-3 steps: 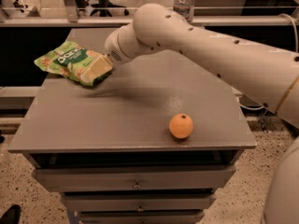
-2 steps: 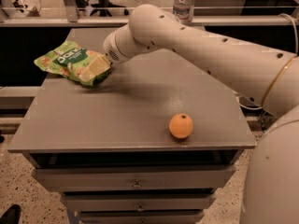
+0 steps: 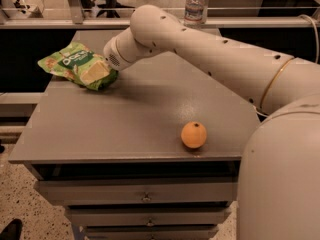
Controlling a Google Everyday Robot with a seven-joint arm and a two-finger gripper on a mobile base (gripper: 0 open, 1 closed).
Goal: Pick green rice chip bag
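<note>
The green rice chip bag [image 3: 75,65] is a crinkled light-green bag with a dark green label. It lies at the back left of the grey table [image 3: 125,124]. My gripper [image 3: 106,70] is at the bag's right end, low over the table and mostly hidden behind my white wrist [image 3: 125,49]. The arm reaches in from the right across the back of the table.
An orange [image 3: 193,134] sits near the table's front right edge. A water bottle [image 3: 194,5] stands on the ledge behind the table. Drawers [image 3: 145,196] run under the tabletop. My arm's large base [image 3: 280,174] fills the lower right.
My arm has shifted slightly left, toward the bag, and its base now fills more of the lower right. The bag has shifted slightly and the orange has not moved.
</note>
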